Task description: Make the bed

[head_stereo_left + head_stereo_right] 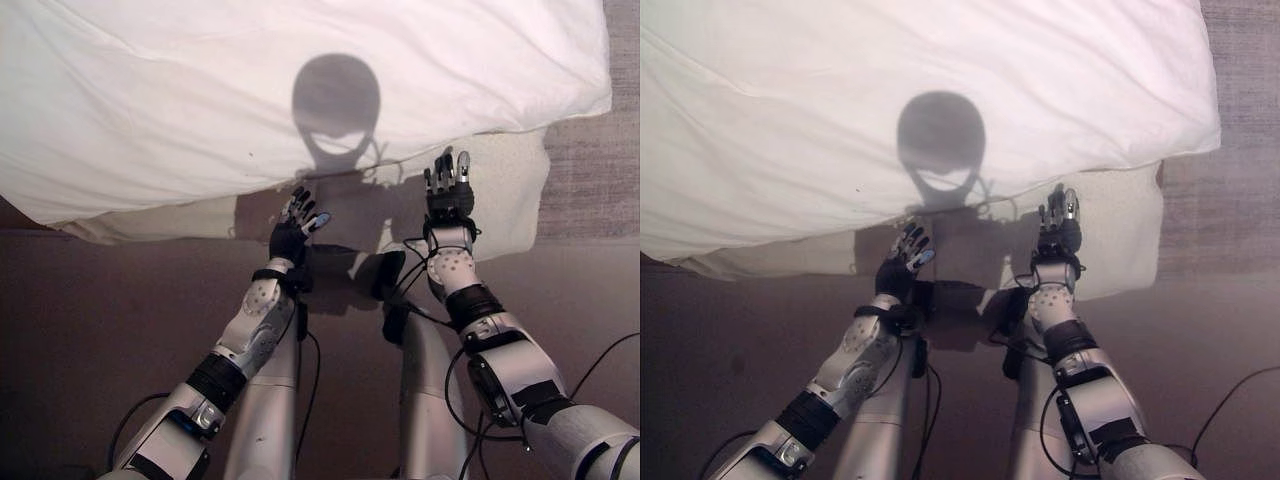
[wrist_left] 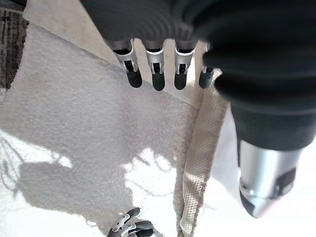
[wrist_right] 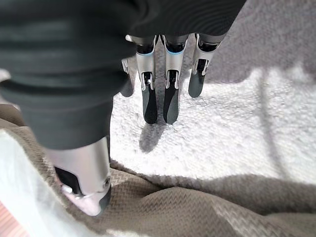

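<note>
A white duvet (image 1: 300,90) lies rumpled across the bed, its near edge hanging over a cream sheet (image 1: 510,190). My left hand (image 1: 296,225) is open at the bed's near side, just below the duvet's edge, fingers (image 2: 158,74) straight over the cream cloth and holding nothing. My right hand (image 1: 449,185) is open too, reaching a little farther, with its fingers (image 3: 170,98) stretched above the textured sheet (image 3: 222,133). A woven beige cloth (image 3: 173,207) lies folded beside that hand, and a woven beige strip (image 2: 197,168) runs past the left thumb.
Brown floor (image 1: 100,320) runs along the bed's near side under both arms. A grey textured surface (image 1: 590,180) shows past the bed's right end. The duvet's right corner (image 1: 1195,120) overhangs the sheet.
</note>
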Tool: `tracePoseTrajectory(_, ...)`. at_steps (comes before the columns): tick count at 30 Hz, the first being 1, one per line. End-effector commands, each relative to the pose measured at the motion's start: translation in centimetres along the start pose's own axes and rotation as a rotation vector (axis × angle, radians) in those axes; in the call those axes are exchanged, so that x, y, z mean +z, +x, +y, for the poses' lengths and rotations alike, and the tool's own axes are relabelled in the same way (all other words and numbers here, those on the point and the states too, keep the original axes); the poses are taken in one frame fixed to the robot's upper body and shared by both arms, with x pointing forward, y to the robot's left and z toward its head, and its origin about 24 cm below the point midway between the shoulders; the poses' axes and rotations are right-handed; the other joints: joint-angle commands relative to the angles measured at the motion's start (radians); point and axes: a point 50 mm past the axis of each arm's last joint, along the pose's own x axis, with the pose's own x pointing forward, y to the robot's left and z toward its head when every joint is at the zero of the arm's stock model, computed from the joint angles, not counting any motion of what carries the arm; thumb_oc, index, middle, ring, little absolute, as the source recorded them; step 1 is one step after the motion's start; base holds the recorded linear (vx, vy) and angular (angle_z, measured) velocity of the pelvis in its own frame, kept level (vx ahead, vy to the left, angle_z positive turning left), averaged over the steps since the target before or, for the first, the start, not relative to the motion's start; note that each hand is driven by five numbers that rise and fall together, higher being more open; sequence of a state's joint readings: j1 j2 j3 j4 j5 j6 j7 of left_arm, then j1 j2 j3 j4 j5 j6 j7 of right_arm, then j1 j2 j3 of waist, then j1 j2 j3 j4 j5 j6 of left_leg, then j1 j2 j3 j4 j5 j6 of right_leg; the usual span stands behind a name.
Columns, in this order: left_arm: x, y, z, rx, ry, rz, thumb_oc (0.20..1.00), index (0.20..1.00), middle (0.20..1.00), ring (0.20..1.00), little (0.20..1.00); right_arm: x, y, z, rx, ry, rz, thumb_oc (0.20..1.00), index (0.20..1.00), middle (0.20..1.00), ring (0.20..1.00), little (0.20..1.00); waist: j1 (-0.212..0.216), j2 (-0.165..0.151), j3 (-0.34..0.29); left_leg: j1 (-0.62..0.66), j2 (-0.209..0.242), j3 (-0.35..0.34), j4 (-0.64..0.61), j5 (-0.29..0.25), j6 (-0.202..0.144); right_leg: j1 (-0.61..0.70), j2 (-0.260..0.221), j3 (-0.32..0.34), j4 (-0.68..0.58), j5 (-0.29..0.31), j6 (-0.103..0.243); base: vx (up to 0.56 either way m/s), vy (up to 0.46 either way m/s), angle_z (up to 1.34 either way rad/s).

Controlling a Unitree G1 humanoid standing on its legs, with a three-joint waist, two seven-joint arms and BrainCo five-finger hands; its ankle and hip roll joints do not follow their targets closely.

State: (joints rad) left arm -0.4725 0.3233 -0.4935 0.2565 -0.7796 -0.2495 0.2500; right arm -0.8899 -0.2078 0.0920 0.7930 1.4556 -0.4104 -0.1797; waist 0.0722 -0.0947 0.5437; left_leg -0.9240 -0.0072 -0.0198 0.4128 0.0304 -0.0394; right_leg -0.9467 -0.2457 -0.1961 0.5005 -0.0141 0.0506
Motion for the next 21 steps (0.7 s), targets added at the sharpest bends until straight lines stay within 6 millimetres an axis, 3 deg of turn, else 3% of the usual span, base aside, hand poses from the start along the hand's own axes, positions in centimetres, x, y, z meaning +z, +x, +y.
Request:
tracePoseTrajectory(1,0.9,-0.9,-1.8,-0.097,-0.059,-0.058,1.000,1.000,1.000,1.000,1.000,6.5,1.8,8.8,0.296,-0.048,-0.205,1.000,1.000,1.000,1.000,1.000,0.025,0.046,-0.024,0.040,-0.033,-0.016,0.039,-0.119,0.054,0.023,-0.010,0.000,-0.040,0.038,0.093,0.00,0.000,0.00)
tracePoseTrajectory(13,1.1,-1.1,-1.7,-0.118,-0.042,-0.056,1.000,1.000,1.000,1.000,1.000,8.7,3.1,10.9,0.251,-0.070,-0.247,1.000,1.000,1.000,1.000,1.000,0.041,0.067,-0.024,0.037,-0.033,-0.019,0.034,-0.117,0.054,0.013,-0.013,-0.005,-0.028,0.034,0.095,0.00,0.000,0.00)
tracePoseTrajectory(18,0.9,-1.2,-1.4,-0.104,-0.045,-0.052,1.000,1.000,1.000,1.000,1.000,8.2,2.3,12.8,0.353,-0.059,-0.244,1.000,1.000,1.000,1.000,1.000,0.035,0.058,-0.024,0.035,-0.030,-0.018,0.032,-0.114,0.054,0.014,-0.008,-0.007,-0.034,0.038,0.095,0.00,0.000,0.00)
tracePoseTrajectory(21,1.0,-1.2,-1.1,-0.079,-0.048,-0.058,1.000,1.000,1.000,1.000,1.000,7.1,0.5,14.2,0.482,-0.035,-0.246,1.000,1.000,1.000,1.000,1.000,0.021,0.042,-0.024,0.043,-0.027,-0.016,0.029,-0.112,0.053,0.020,-0.004,-0.009,-0.041,0.042,0.094,0.00,0.000,0.00)
